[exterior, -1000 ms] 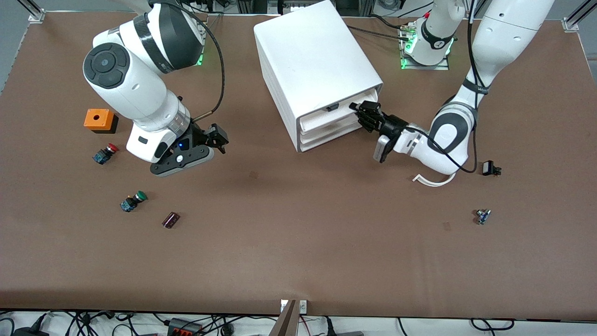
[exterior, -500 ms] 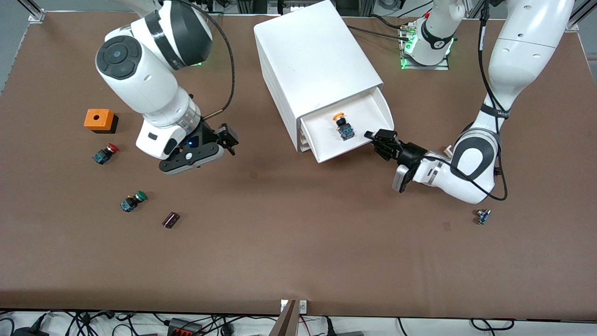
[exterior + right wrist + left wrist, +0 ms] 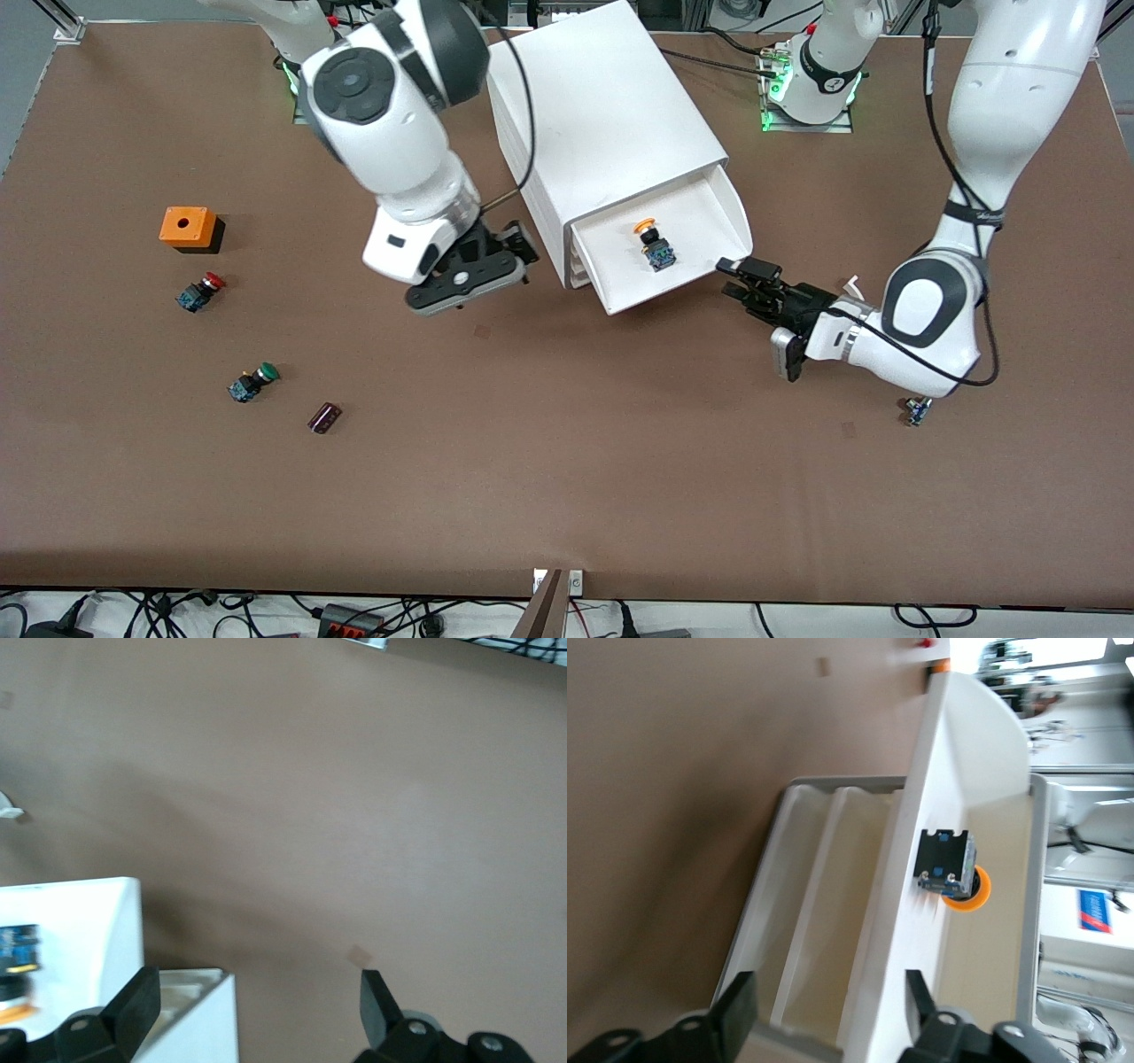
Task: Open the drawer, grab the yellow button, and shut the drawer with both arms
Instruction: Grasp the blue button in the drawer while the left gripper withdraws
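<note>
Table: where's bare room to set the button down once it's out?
Free: the wide strip of table nearer the camera than the drawer. Crowded: the right arm's end, with orange box, red button, green button; and beside the drawer front, where the left pincer sits.

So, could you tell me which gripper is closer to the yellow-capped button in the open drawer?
Left. The left gripper, open, sits just off the top drawer's front corner, near the button. The right gripper, open, is beside the cabinet.

table (image 3: 567, 496): brown, matte | near edge: cables (image 3: 372, 613), perhaps a floor below
</note>
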